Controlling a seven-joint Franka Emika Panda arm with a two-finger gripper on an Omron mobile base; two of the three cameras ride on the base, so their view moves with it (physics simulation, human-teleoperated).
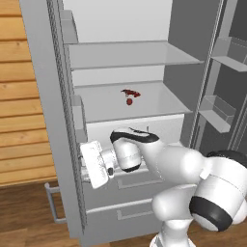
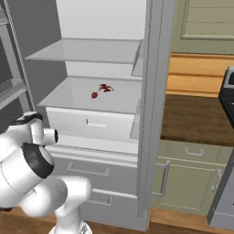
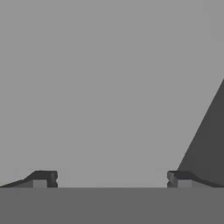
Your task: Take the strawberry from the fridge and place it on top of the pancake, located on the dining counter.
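Strawberry (image 1: 129,101) on fridge (image 1: 144,103) shelf

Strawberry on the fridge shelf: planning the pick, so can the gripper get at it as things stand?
Probably yes. The fridge stands open, the strawberry lies bare on its shelf, and the gripper, jaws open, sits lower by the left door.

A home kitchen, rendered rather than real. The open fridge (image 2: 98,114) sets the scene: tall, light grey, with grey shelves, door bins (image 1: 218,112) on its swung-open door and pull-out drawers (image 2: 89,170) below. Right of the fridge runs a dark wooden counter (image 2: 194,119) on pale green cabinets (image 2: 189,176) with bar handles, a dark appliance (image 2: 227,89) at the counter's far edge. Left of the fridge is a wall of wooden planks (image 1: 21,96), and a wooden floor (image 1: 24,217) lies beneath
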